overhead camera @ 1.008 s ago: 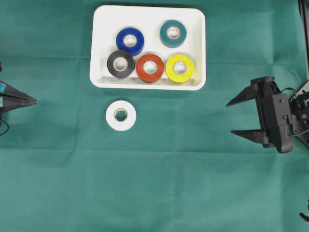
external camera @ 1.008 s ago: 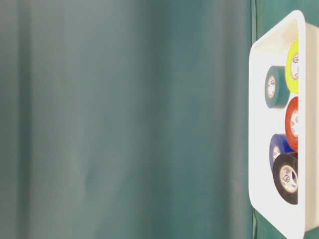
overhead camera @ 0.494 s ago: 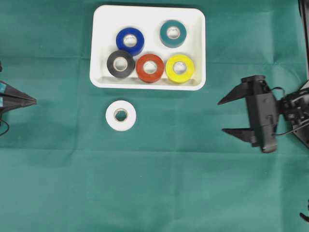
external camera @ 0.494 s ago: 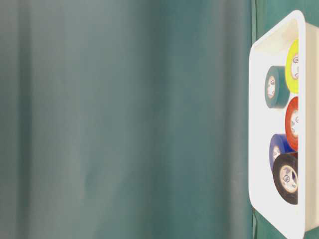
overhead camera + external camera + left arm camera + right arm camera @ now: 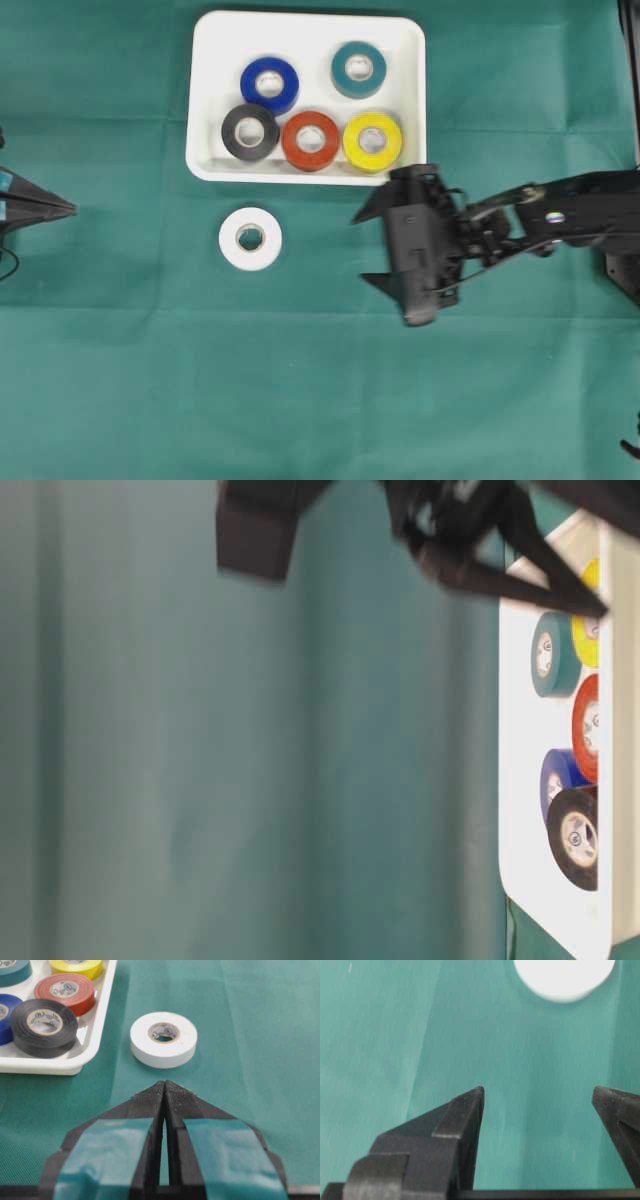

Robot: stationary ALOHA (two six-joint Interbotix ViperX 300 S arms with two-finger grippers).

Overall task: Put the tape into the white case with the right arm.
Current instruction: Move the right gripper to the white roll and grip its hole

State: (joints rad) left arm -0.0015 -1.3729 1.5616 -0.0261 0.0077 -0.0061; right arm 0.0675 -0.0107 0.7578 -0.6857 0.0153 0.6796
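The white tape (image 5: 250, 239) lies flat on the green cloth just below the white case (image 5: 205, 100). My all-black right gripper (image 5: 360, 250) is open and empty, about a hand's width to the right of the tape, with its fingers pointing left at it. In the right wrist view the tape (image 5: 564, 977) sits ahead at the top edge, beyond the wide-apart fingertips of the right gripper (image 5: 537, 1091). My left gripper (image 5: 72, 209) rests shut at the left edge. In its wrist view the left gripper (image 5: 164, 1082) points at the tape (image 5: 164, 1039), with nothing held.
The case holds blue (image 5: 269, 85), teal (image 5: 359, 69), black (image 5: 250, 132), red (image 5: 311, 140) and yellow (image 5: 372, 141) rolls. Its upper left corner is bare. The right arm (image 5: 570, 210) stretches in from the right edge, just below the case's lower right corner.
The right gripper has swept left from the right edge towards the middle of the cloth, still open. The tape and the left gripper have not moved.
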